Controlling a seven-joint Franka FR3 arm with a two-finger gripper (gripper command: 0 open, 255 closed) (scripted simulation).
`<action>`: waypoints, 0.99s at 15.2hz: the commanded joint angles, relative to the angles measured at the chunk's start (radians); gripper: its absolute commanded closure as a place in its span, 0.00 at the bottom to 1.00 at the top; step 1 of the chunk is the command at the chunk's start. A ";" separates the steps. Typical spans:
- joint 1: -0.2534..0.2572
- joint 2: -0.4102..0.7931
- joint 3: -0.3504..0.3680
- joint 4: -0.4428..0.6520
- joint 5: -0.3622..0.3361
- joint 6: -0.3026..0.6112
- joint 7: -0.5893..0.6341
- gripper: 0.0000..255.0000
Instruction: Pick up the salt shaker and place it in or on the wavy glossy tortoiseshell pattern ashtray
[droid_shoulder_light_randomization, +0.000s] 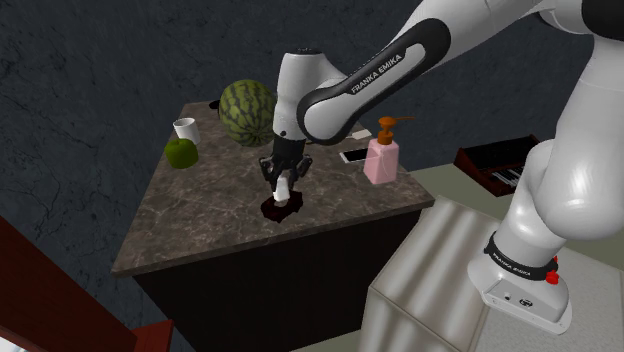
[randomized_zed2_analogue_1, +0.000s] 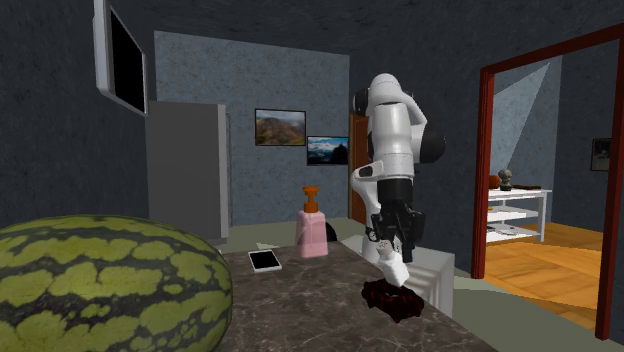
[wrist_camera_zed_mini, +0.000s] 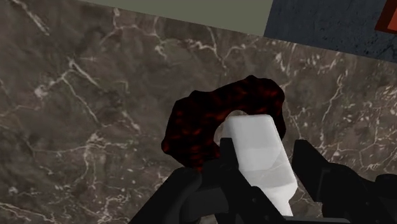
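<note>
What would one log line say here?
gripper: shut on salt shaker | salt shaker: white, tilted, over ashtray | ashtray: dark red, on marbled counter

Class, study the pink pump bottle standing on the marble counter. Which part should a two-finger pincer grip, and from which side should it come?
The pink pump bottle stands upright, so probably clasp its squarish body below the orange pump, coming level from the shoulder view's right; the phone lies at its left.
</note>
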 joint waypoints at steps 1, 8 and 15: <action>0.000 0.005 0.000 -0.007 -0.001 0.012 0.000 1.00; 0.000 0.005 0.000 -0.006 -0.001 0.012 0.000 0.00; -0.003 -0.047 -0.001 0.001 0.012 -0.047 -0.008 0.00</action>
